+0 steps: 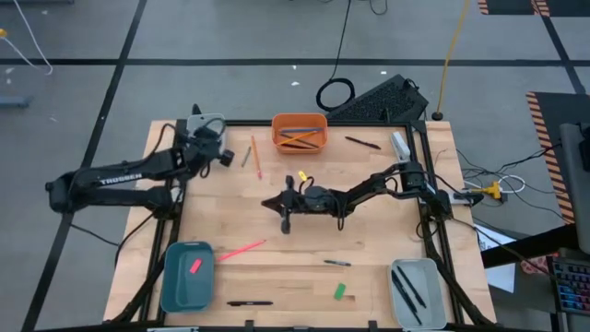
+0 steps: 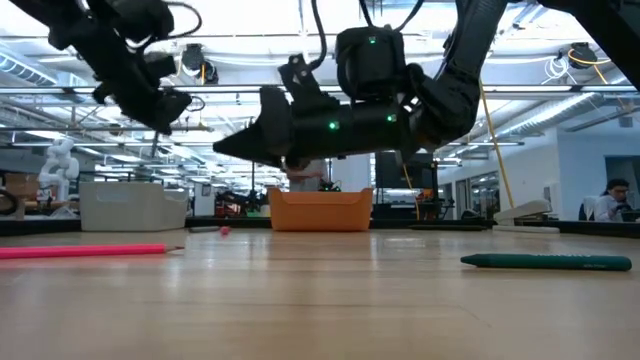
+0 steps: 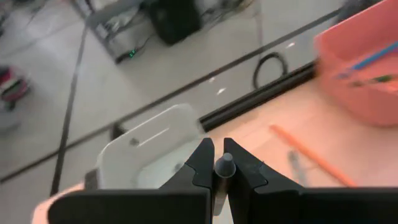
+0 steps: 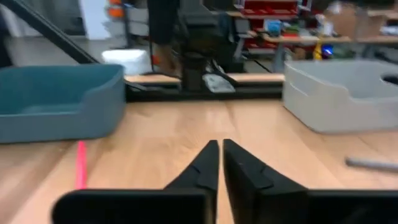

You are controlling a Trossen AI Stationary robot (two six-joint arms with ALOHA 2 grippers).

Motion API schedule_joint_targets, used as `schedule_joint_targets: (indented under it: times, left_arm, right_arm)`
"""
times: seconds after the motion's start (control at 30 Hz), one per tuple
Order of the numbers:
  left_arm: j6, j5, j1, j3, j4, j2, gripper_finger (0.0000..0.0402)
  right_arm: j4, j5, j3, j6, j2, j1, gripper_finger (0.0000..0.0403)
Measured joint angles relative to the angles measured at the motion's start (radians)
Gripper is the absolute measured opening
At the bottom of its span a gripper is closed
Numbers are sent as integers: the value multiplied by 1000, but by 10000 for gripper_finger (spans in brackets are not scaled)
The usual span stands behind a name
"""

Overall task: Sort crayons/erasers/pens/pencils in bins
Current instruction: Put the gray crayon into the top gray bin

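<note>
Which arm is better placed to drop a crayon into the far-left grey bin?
Left. The left gripper is shut on a grey crayon just beside the grey bin; the right gripper is mid-table.

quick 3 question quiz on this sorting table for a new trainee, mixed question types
1. True or false: the pink eraser lies inside the teal bin.
2. Which bin holds pencils? A) the orange bin B) the teal one C) the grey one with the black pens
3. Fill in: the left tool is shut on a short grey ____.

Key: 1 true. 2 A. 3 crayon.
</note>
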Motion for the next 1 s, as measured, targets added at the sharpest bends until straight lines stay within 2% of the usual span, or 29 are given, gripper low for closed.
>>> schedule_joint_targets:
  times: [0.1, 0.23, 0.5, 0.63, 0.87, 1.0]
  left_arm:
    - [18, 62, 108, -13, 15, 8, 16]
    - [29, 140, 240, -25, 11, 45, 16]
    - [64, 230, 403, -27, 12, 150, 16]
    - [66, 244, 433, -27, 12, 195, 20]
    - [76, 390, 439, -26, 34, 259, 24]
    - [79, 406, 436, -27, 27, 277, 47]
  right_arm:
    - [16, -43, 0, -5, 0, 0, 5]
    - [19, -45, -13, -24, -1, 0, 6]
    - [32, -41, -162, -72, -156, -9, 1]
    - [29, -10, -273, -93, -266, -15, 1]
    - [30, 67, -461, -82, -437, -14, 1]
    - [80, 86, -539, -83, -501, -18, 0]
